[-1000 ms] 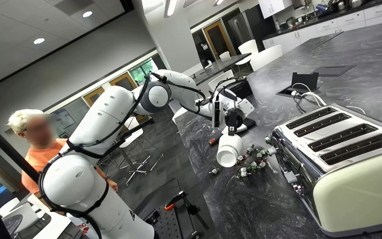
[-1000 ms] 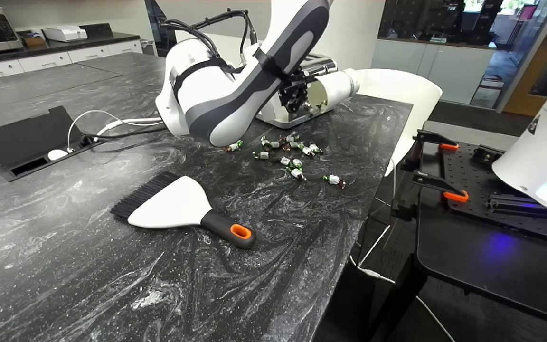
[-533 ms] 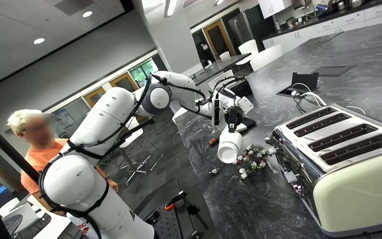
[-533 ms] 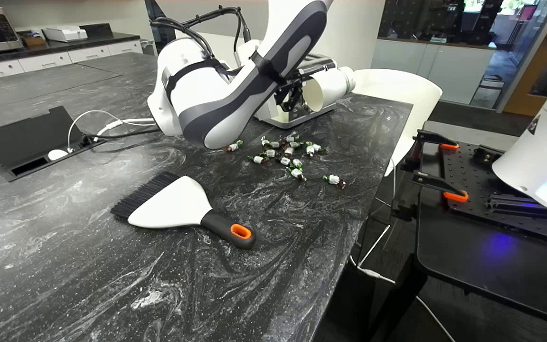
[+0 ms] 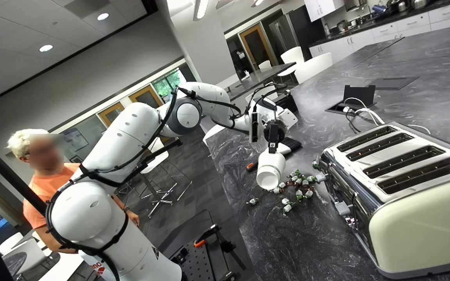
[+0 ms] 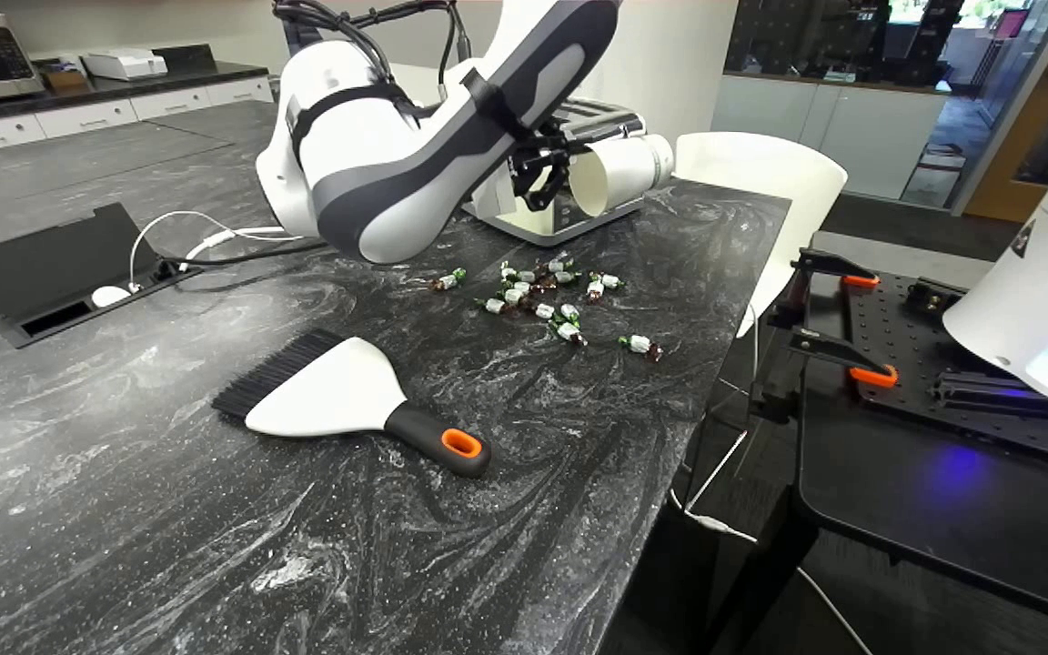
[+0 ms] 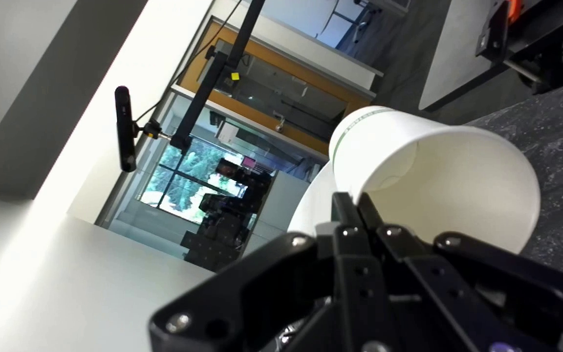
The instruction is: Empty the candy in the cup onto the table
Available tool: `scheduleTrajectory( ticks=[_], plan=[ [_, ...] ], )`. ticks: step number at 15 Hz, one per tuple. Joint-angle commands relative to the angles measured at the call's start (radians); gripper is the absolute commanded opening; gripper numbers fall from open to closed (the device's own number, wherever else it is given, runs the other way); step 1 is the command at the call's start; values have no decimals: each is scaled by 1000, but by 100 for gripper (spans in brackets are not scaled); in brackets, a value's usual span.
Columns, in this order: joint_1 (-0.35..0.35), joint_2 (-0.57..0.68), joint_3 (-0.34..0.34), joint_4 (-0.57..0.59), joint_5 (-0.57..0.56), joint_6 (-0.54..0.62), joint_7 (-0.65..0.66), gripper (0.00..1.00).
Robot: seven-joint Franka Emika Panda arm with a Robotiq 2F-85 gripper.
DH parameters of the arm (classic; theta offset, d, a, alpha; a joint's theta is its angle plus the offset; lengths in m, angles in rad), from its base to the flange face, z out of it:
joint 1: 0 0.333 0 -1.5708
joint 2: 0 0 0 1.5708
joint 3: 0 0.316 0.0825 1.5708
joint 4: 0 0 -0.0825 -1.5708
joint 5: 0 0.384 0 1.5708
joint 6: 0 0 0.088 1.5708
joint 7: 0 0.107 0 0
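Observation:
My gripper (image 7: 355,199) is shut on the rim wall of the white cup (image 7: 399,142), with one finger inside the cup and one outside. The cup is tipped on its side above the table (image 5: 272,242) in both exterior views. Its mouth faces left in an exterior view (image 6: 624,173), and its base faces the camera in an exterior view (image 5: 270,175). The visible inside of the cup shows no candy in the wrist view. Several pieces of candy lie scattered on the table below and beside the cup in both exterior views (image 5: 299,194) (image 6: 569,333).
A cream four-slot toaster (image 5: 416,226) stands close beside the candy. A white and black hand brush (image 6: 333,391) lies on the table. A flip-up socket box (image 6: 60,259) with cables sits farther off. A person (image 5: 53,187) stands behind the arm.
The gripper and cup have risen slightly and shifted left in an exterior view. Candy seen at the cup's mouth a second ago has dropped out, and some pieces on the table have shifted.

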Motion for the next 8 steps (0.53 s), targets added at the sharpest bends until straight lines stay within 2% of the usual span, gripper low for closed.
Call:
scheduleTrajectory(
  ticks=[1, 8],
  plan=[
    [-30, -70, 36, 37, 98, 31, 20, 1],
    [-43, -235, 88, 65, 256, 93, 28, 1]
  ],
)
